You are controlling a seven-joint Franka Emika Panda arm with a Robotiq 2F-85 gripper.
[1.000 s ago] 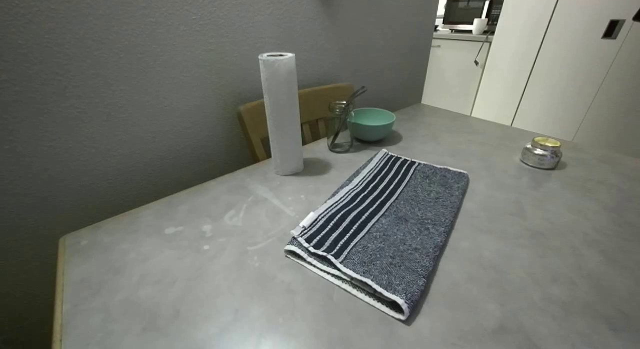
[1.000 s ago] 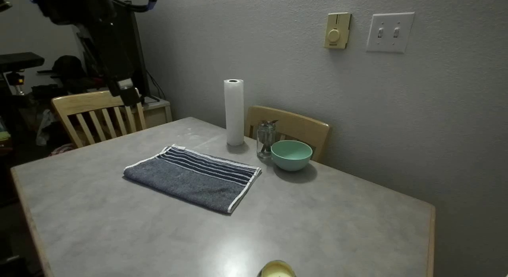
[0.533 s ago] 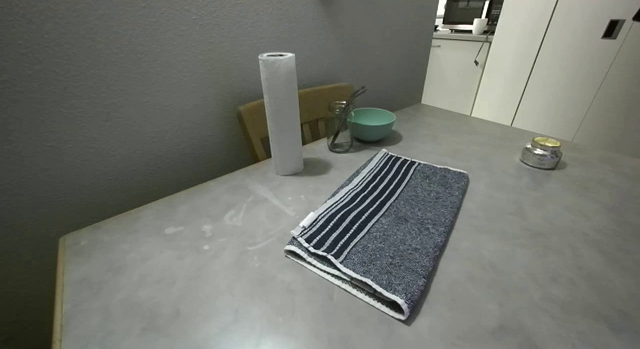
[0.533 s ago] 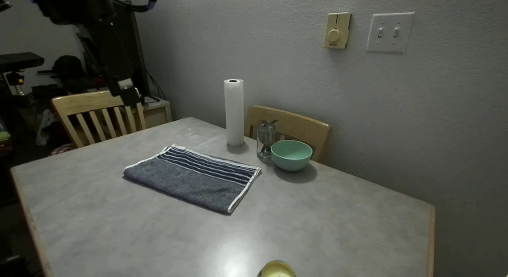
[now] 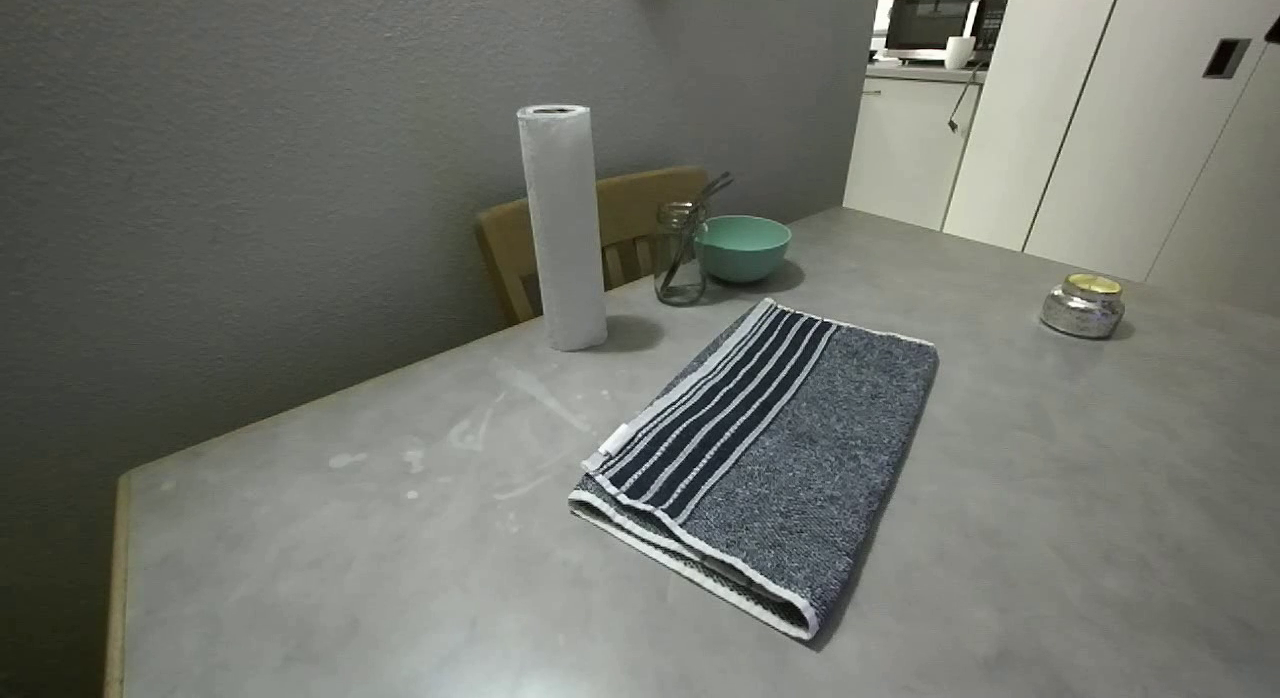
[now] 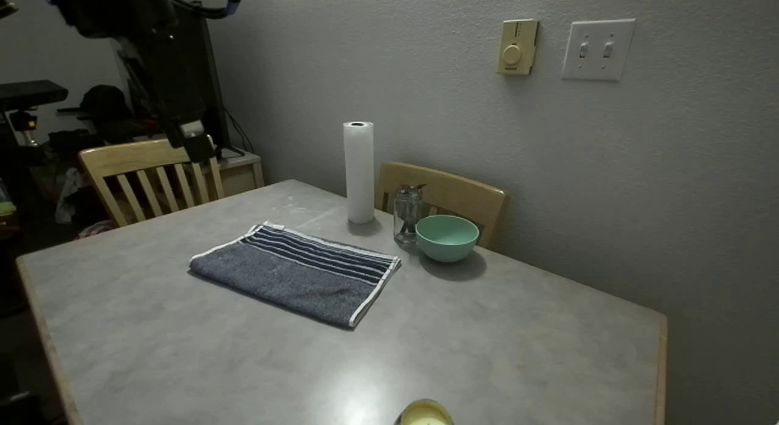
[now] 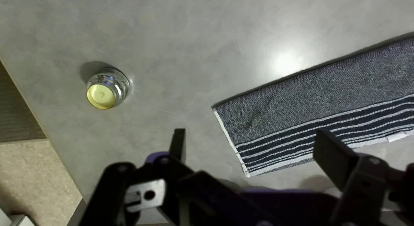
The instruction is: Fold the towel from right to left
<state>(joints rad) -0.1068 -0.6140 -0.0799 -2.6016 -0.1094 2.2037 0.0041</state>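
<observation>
The towel (image 5: 800, 458) is dark grey with a striped band and white edges. It lies flat and folded over in layers on the table in both exterior views (image 6: 298, 276). In an exterior view its layered open end faces the near side. In the wrist view the towel (image 7: 307, 99) runs off the right edge. My gripper (image 7: 251, 132) is open with nothing between its fingers, its jaws wide apart. It is held well above the table, apart from the towel; the right finger (image 7: 334, 151) overlaps the striped band in the wrist view.
A white paper towel roll (image 5: 565, 228) stands upright beside the towel. A glass jar with utensils (image 6: 408, 215) and a green bowl (image 6: 447, 237) stand near the wall side. A silver candle jar (image 7: 108, 88) stands on the table (image 6: 213, 352). Wooden chairs (image 6: 152, 175) stand at the edges.
</observation>
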